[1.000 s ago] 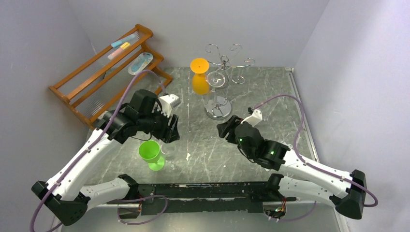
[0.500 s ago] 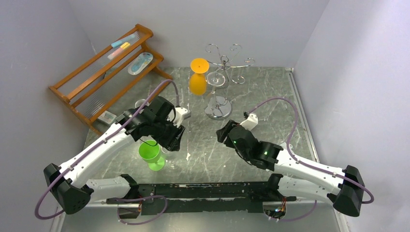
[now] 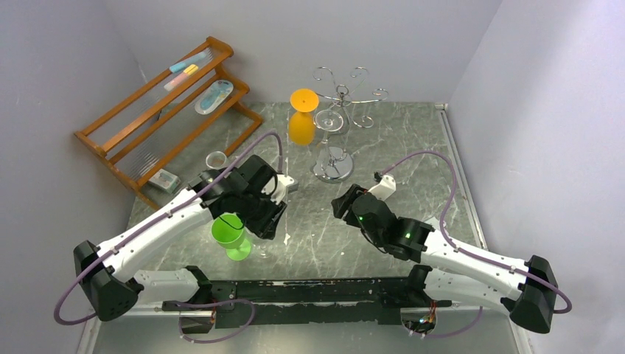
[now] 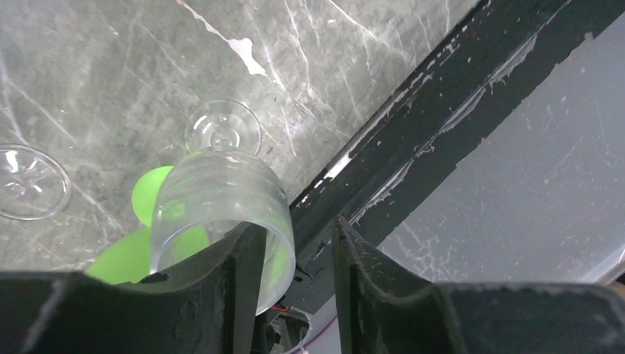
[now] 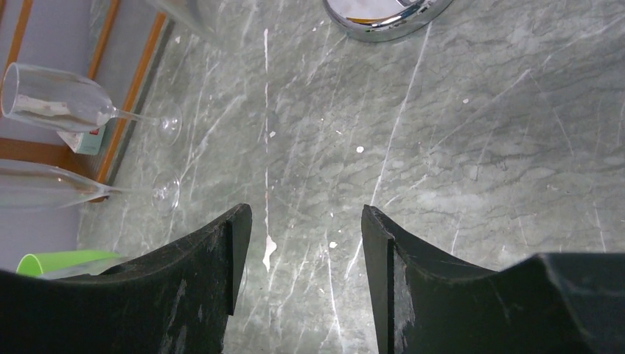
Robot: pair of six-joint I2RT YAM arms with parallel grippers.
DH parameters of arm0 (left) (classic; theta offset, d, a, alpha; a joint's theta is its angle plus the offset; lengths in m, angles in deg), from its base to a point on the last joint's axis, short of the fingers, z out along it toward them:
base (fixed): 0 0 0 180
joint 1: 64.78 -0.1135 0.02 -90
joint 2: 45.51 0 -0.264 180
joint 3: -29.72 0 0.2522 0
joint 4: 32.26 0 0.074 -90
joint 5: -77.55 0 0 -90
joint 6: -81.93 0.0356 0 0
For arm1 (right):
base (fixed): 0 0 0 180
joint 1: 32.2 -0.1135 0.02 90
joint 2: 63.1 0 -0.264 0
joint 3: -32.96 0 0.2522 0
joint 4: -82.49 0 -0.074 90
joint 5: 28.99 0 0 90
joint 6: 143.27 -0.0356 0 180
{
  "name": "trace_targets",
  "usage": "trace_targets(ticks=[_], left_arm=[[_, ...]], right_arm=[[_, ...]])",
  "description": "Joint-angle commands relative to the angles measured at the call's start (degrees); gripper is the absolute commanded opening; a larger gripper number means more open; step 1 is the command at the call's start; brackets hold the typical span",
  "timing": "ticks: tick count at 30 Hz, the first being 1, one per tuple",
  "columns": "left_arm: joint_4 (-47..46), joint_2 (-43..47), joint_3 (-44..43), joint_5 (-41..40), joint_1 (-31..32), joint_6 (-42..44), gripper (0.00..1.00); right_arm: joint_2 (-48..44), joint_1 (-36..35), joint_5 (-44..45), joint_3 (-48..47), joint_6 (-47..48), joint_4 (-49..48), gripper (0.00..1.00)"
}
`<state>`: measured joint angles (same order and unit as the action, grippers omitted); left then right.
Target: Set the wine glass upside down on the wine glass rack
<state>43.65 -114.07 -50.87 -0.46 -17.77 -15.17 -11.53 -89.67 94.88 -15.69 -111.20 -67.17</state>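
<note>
- The grey marbled tabletop (image 3: 407, 208) ends in a black rail at the near edge, and your work is just beside that rail. A glass tipped here could roll against it.
- The wooden shelf (image 3: 158, 110) stands back left, well apart from the action.
- Your left hand (image 4: 298, 251) hangs low over the near-left tabletop with its fingers partly spread. The gap between them is partly filled by the clear wine glass's bowl, and I cannot tell whether the hand touches anything.
- Your right hand (image 5: 302, 243) is spread wide over bare marble and holds nothing.
- The wine glass rack (image 3: 331, 171) stands at the back centre with an orange glass (image 3: 303, 122) hung upside down on it. What looks like a clear glass (image 3: 329, 120) hangs beside that one, so crowding the orange glass on arrival could knock it off its arm.
- The wine glass (image 4: 221, 199) — clear and upright — stands near the rail, its bowl overlapping the left hand's one finger in view rather than squarely between both. If the hand closes from here, I judge it may clip the rim and topple the glass.
- The green glass (image 3: 230, 232) stands just beside it, so a shove would likely topple both.
- A small box (image 3: 163, 178) sits at the shelf's foot, its print too small to read — no other writing shows.
</note>
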Motion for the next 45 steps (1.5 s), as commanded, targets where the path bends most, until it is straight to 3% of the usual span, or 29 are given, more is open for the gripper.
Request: trace_targets(ticks=[1,4,7,8,15,19,24,28,34,41,45], left_arm=[[-0.2,-1.8,1.0,-0.9,2.0,-0.9,0.41],[0.1,-2.8,0.6,-2.9,2.4,-0.9,0.34],[-0.2,-3.3,0.6,-3.0,2.7,-0.6,0.09],[-0.9,-3.3,0.8,-2.6,2.8,-0.5,0.05],[-7.2,-2.1,-2.2,1.2,3.7,-0.3,0.05],[-18.6,-1.0,-2.2,-0.2,4.1,-5.8,0.05],[-36.5,2.9,4.6,-4.6,5.0,-11.3,0.05],[-48.4,5.9,10.2,-6.6,5.9,-12.8,0.05],[-71.8,12.0,24.7,-9.1,7.0,-16.8,0.05],[-83.3,14.6,31.8,-8.0,7.4,-19.0,0.05],[-86.1,14.7,33.1,-8.0,7.5,-19.1,0.05]], right_arm=[[-0.1,0.3,1.1,0.9,-1.6,-0.8,0.6],[-0.4,0.3,1.1,1.0,-2.3,-0.6,0.6],[-1.4,0.4,0.9,1.5,-3.1,-0.6,0.6],[-1.9,0.4,0.9,1.6,-3.3,-0.6,0.6],[-3.5,0.8,-0.5,0.9,-3.7,-1.8,0.61],[-3.0,2.0,-2.9,-1.7,-4.0,-2.2,0.64],[-2.3,6.5,-11.1,-3.3,-11.7,-1.8,0.64],[-3.3,12.4,-21.7,1.2,-22.5,-6.7,0.59],[-5.1,13.3,-22.4,8.7,-33.3,-18.2,0.54],[-2.7,13.4,-22.3,6.3,-37.8,-13.6,0.54],[-1.4,13.4,-21.2,5.8,-43.9,-8.3,0.48]])
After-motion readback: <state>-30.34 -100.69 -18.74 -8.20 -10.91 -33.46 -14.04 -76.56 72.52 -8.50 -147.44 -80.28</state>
